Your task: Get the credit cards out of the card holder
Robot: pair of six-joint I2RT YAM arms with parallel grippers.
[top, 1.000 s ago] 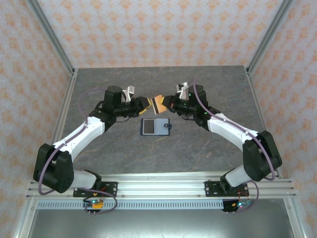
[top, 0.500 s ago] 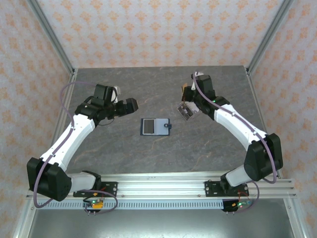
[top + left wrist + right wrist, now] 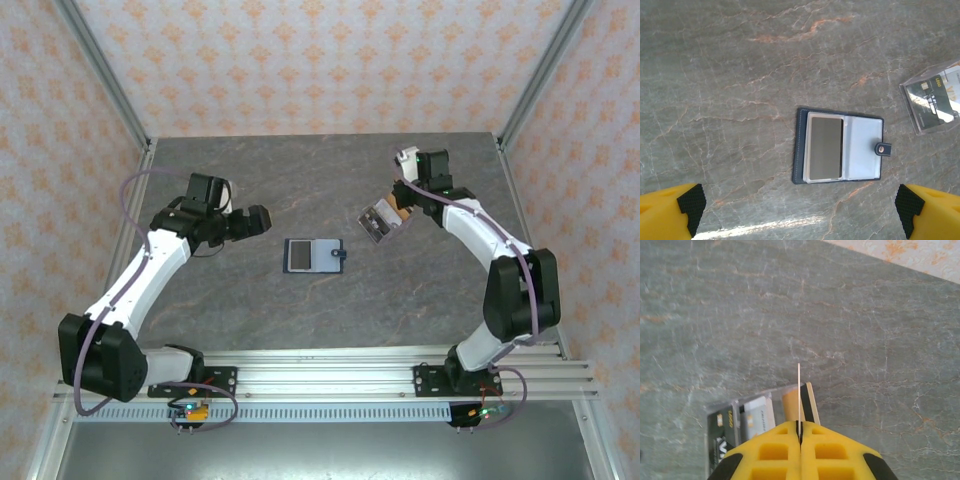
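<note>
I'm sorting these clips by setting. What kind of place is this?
Most likely a robotics lab test cell: two robot arms bolted to an aluminium rail, a stone-patterned tabletop boxed in by wallpaper-patterned panels, and an open card holder laid out at its centre.

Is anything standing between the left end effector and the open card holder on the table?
Nothing visible does. Bare table lies between the open left end effector and the card holder; the right end effector holds a card off to the side.
</note>
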